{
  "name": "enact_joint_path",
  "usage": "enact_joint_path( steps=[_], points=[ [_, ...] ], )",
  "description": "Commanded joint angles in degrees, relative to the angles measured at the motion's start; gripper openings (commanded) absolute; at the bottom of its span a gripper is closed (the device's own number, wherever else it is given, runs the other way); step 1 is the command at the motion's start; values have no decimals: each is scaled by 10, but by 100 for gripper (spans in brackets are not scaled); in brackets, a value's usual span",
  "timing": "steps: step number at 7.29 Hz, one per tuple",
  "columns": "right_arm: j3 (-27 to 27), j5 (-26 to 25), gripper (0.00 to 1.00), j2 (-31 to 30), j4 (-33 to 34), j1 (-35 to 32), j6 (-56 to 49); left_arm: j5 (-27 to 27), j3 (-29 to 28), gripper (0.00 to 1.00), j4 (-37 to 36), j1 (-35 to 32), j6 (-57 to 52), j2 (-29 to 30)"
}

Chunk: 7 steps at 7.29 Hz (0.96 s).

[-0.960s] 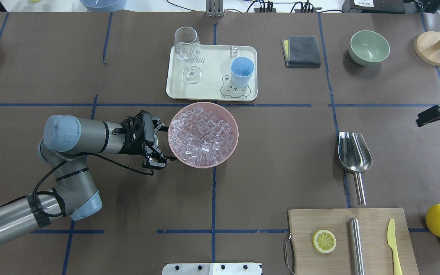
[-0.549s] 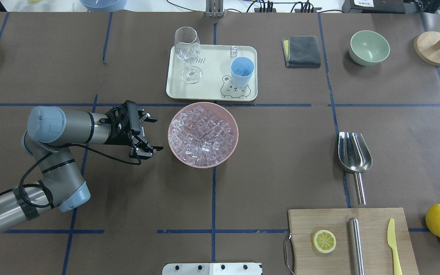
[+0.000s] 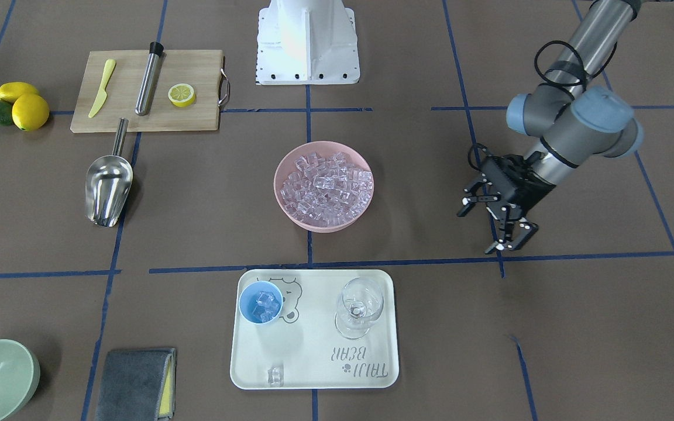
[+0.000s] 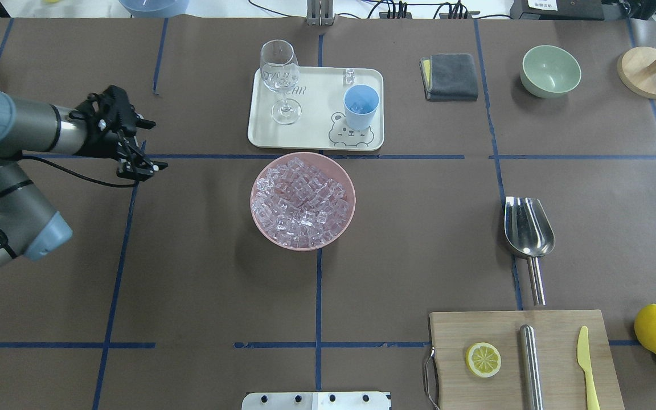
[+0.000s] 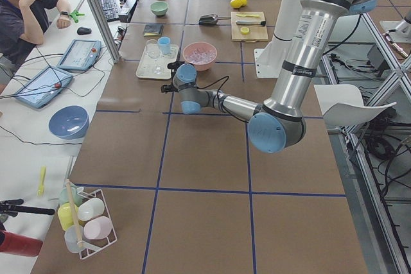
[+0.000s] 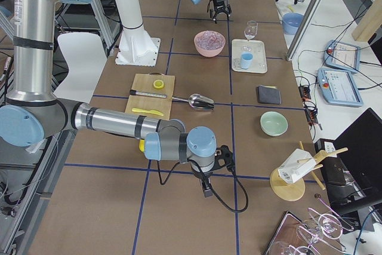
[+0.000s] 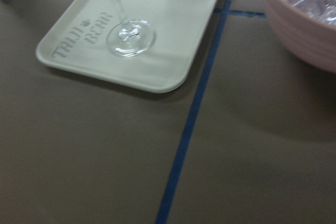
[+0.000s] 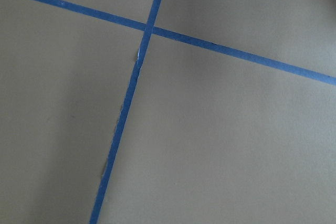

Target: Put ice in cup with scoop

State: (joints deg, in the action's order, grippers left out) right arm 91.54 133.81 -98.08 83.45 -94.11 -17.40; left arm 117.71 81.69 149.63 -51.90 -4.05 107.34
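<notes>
Left pincer [image 4: 151,144]: empty, jaws apart, withdrawn well clear of pink bowl [image 4: 257,225]. Right pincer [image 6: 224,154]: empty, jaws apart. Cup [image 4: 360,117] beyond bowl holds ice [image 3: 265,305]; scoop [image 4: 528,228] unheld. Task judged complete.

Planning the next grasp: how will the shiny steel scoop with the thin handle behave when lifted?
The shiny steel scoop probably stays rigid, being all metal. Its polished thin handle may twist in a claw, as the wide trough likely outweighs it. Resting on its rounded underside, it could rock if nudged.
</notes>
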Motion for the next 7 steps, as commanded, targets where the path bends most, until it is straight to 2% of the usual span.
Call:
enact_joint_path(
  steps=[1, 3, 4, 7],
  points=[
    [32, 2, 100, 1, 57, -5, 1, 59, 8, 100, -116, -106, -73, -33],
    [32, 2, 100, 0, 56, -5, 1, 146, 22, 100, -190, -239, -68, -108],
    [32, 1, 100, 0, 56, -5, 1, 189, 31, 100, -253, -301, -75, -110],
    [32, 1, 100, -3, 55, -5, 1, 192, 52, 100, -430, -365, -117, -120]
  ],
)
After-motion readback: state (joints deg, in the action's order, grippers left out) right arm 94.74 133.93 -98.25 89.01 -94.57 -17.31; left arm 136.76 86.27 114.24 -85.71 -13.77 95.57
